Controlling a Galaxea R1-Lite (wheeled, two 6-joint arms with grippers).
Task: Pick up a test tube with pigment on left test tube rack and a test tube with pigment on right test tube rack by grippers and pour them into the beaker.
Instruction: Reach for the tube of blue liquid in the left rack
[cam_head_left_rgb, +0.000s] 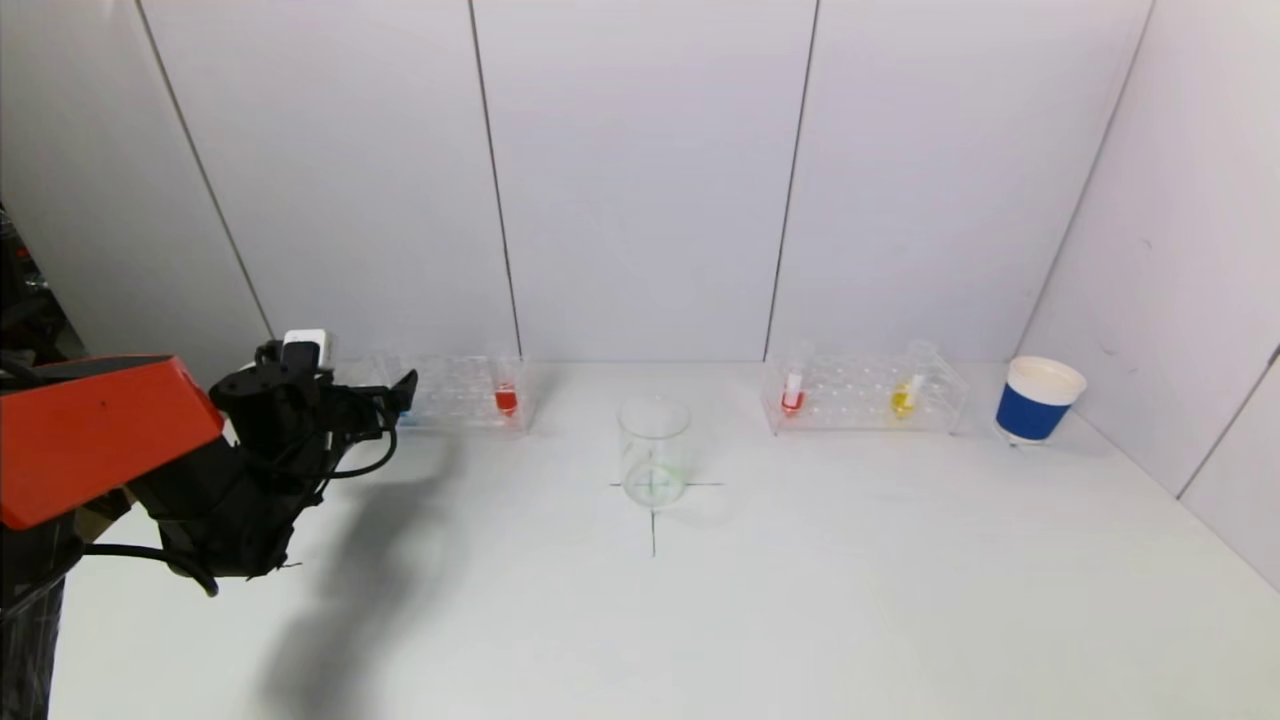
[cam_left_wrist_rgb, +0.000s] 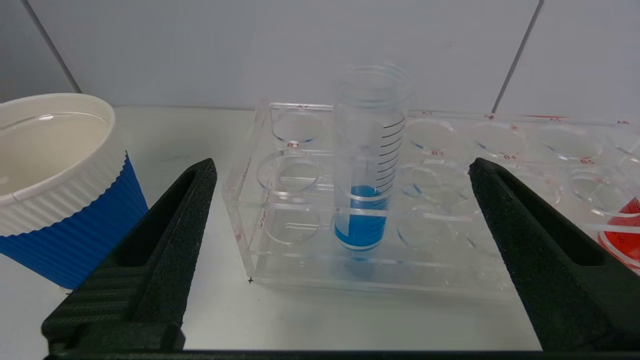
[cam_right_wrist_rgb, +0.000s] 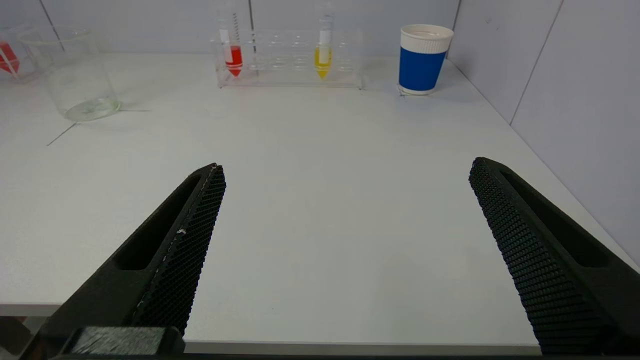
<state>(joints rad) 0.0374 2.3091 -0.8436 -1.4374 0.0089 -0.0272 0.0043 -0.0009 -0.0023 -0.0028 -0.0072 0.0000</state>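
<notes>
nearest the robot, the right gripper (cam_right_wrist_rgb: 345, 210) hung over the front edge of the counter (cam_right_wrist_rgb: 320, 150), its fingers (cam_right_wrist_rgb: 190, 235) spread wide on nothing, well apart from the right rack (cam_right_wrist_rgb: 290, 62) at the far edge. that rack carried a red tube (cam_right_wrist_rgb: 233, 57) and a yellow tube (cam_right_wrist_rgb: 323, 57), both upright, with a blue-and-white paper cup (cam_right_wrist_rgb: 422, 60) just beside its outer end.

farther in, the left gripper (cam_left_wrist_rgb: 345, 220) sat low at the near end of the left rack (cam_left_wrist_rgb: 380, 200), fingers (cam_left_wrist_rgb: 170, 240) likewise spread and empty. the blue tube (cam_left_wrist_rgb: 367, 165) stood straight ahead, centred in the gap between the two fingers but not yet between them; its long axis ran vertical, seated in a front-row hole, mouth open at the top. neither finger touched it. a second blue-and-white cup (cam_left_wrist_rgb: 55, 185) stood just beside that end of the rack, and another red tube (cam_head_left_rgb: 506, 392) stood at the rack's inner end.

the left arm was clearly the nearer to its tube; a short straight advance looked enough to bracket the blue tube before closing, while the right arm had most of the counter to cross.

between the racks, the beaker (cam_head_left_rgb: 654, 450) stood upright on a cross mark, seemingly without pigment.
</notes>
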